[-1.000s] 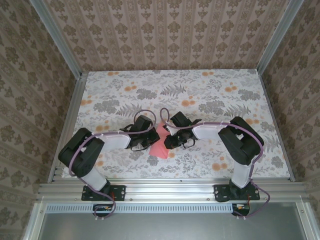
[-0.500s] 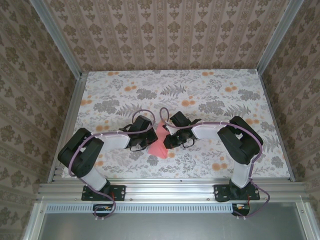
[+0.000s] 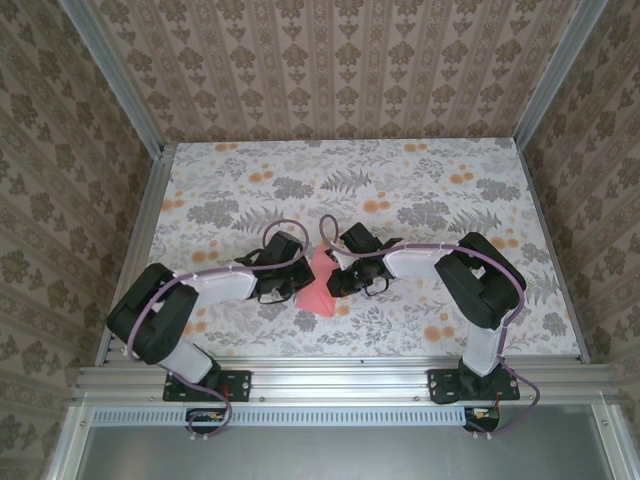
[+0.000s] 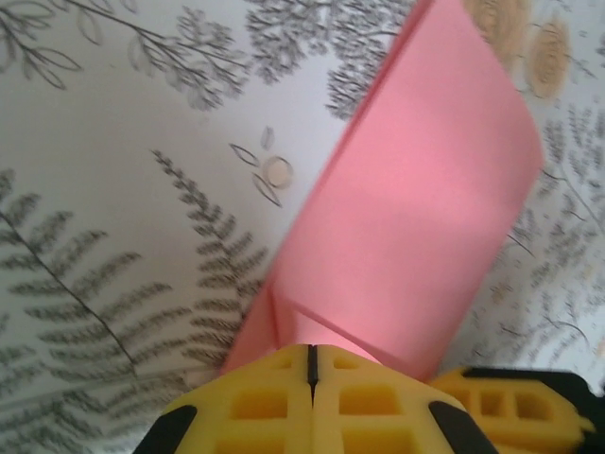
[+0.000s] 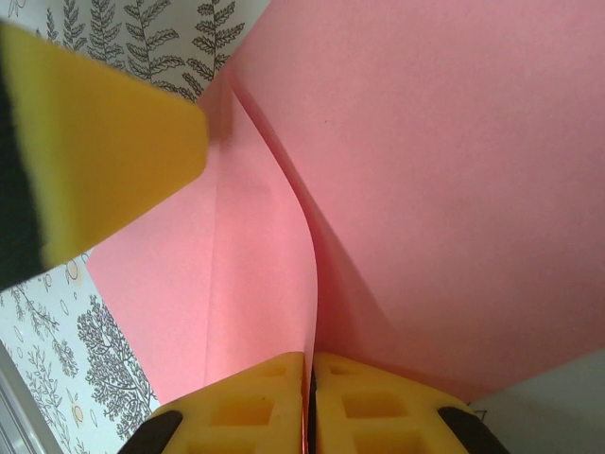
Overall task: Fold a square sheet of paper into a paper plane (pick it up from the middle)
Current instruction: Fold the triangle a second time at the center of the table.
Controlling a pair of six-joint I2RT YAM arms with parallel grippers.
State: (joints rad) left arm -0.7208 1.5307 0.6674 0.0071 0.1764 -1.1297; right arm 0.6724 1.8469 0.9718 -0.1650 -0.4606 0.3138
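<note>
Over the grey-and-orange floral desk point(image 3: 420, 190), near the middle, the thin salmon-pink folded sheet of paper point(image 3: 318, 292) sits between the left gripper point(image 4: 312, 355) and right gripper point(image 5: 310, 364); both jaws pinch its layers from opposite sides, probably to set a crease

left arm point(image 3: 170, 305) is dropping its elbow back toward the near-left corner, stretching out longer and flatter; left gripper point(image 3: 298, 283) is nudging in a touch toward the middle; the pink paper point(image 3: 318, 287) is looking about the same, its near edge hardly moving
</note>
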